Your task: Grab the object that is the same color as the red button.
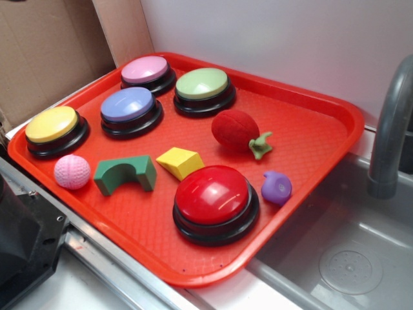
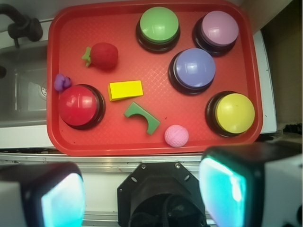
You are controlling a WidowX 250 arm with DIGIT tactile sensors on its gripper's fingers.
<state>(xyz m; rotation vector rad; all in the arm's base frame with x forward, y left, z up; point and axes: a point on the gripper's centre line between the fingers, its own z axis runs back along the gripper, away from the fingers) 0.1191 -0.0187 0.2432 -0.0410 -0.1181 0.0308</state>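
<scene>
Clerk: On the red tray (image 2: 57,38), item one: red button (image 2: 78,105), glossy dome on a black base, taken as landmark.

Checker: And the fuzzy red toy fruit (image 2: 104,56)?

Clerk: Near the red button, apart from it, lying on its side on the tray floor, green stem (image 1: 261,145) pointing toward the sink (image 1: 348,258). Nothing touches it.

Checker: Other entries?

Clerk: Purple toy (image 2: 61,82) just beside the red button. Yellow wedge (image 2: 125,90) and green arch block (image 2: 142,117) near it. Pink ball (image 2: 176,135) beyond the arch. Green button (image 2: 159,24), purple button (image 2: 194,68), pink button (image 2: 219,27) and yellow button (image 2: 234,112) well apart from it.

Checker: End effector (image 2: 142,198)?

Clerk: Off the tray, well apart from the red button, fingers (image 2: 236,189) spread wide, holding nothing.
</scene>
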